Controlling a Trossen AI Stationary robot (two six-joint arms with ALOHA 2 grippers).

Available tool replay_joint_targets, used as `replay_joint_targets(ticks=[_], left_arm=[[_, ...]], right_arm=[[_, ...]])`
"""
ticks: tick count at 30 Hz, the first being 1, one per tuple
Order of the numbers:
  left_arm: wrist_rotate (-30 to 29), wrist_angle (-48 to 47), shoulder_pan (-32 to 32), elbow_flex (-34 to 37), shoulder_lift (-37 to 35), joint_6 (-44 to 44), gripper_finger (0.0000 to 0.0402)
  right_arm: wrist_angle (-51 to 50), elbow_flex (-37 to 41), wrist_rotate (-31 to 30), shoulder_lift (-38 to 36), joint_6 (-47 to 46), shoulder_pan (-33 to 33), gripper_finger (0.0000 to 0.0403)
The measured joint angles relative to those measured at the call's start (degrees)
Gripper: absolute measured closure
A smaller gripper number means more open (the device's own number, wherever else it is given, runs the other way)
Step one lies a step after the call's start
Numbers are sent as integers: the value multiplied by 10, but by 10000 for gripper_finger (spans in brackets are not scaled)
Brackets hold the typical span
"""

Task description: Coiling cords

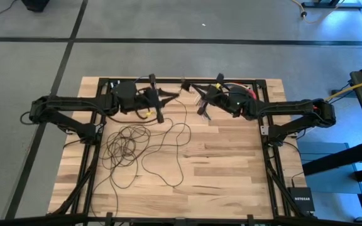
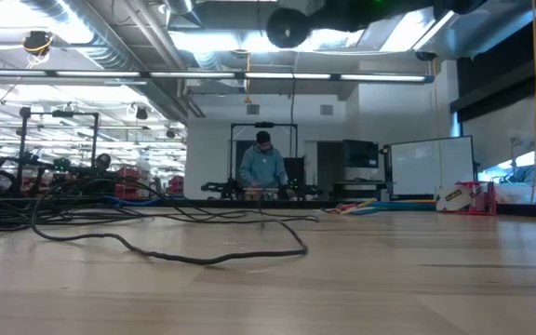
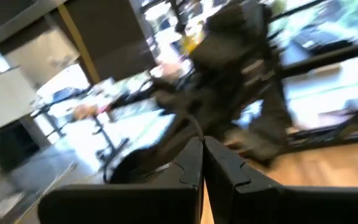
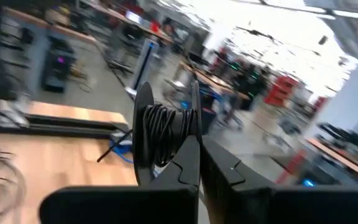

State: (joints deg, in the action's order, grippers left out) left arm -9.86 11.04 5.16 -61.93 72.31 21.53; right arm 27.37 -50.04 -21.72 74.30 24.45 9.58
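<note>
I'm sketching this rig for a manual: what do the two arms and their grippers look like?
Both arms are dark, slender and jointed. The left gripper and the right gripper each end in two black, angular fingers. Red and yellow wiring shows near the right arm's wrist, a yellow bit by the left.

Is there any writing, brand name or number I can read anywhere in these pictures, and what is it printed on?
"NETGEAR": on the small black box beside the table's right edge, high view.
Nothing else can be read: the red and yellow items in the room behind, low view, are too small and blurred.
Both wrist views are blurred and show no text.
</note>
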Motion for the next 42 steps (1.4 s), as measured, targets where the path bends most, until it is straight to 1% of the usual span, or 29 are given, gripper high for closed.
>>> replay_joint_targets(ticks=[2, 3, 5, 7, 8, 10, 15, 19, 22, 27, 32, 37, 39, 42], left_arm=[[1, 5, -16, 0, -2, 13, 400], [-10, 3, -23, 0, -4, 21, 400], [-60, 5, -32, 0, -9, 39, 400], [-111, 1, -30, 0, -13, 44, 400], [-131, -2, -26, 0, -15, 44, 400], [-151, -17, -16, 0, -17, 44, 400], [-154, -51, 21, 0, -22, 14, 400], [-156, -90, 38, 0, -22, -15, 400], [-155, -91, 38, 0, -22, -19, 400], [-154, -56, 22, 0, -25, 0, 400], [-152, -41, 0, 0, -46, 11, 400], [-123, -26, -35, 0, -64, 10, 400], [-111, -15, -48, 0, -64, 14, 400], [-91, 14, -60, 0, -52, 22, 400]], right_arm=[[-5, 0, -12, 0, 0, 8, 397], [-8, 0, -15, 0, -1, 11, 397], [-13, 0, -17, 0, -2, 10, 397], [-13, 0, -7, 0, -1, 9, 397], [-11, 0, 3, 0, -1, 8, 397], [-9, 0, 13, 0, 0, 2, 397], [13, 0, 11, 0, 33, -16, 397], [48, 0, -26, 0, 75, -30, 397], [63, 0, -52, 0, 88, -32, 397], [42, 0, -58, 0, 88, -32, 397], [19, 0, -74, 0, 89, -27, 397], [1, 0, -88, 0, 79, -7, 397], [1, 0, -85, 0, 65, 5, 397], [-1, 0, -52, 2, 36, 22, 397]])
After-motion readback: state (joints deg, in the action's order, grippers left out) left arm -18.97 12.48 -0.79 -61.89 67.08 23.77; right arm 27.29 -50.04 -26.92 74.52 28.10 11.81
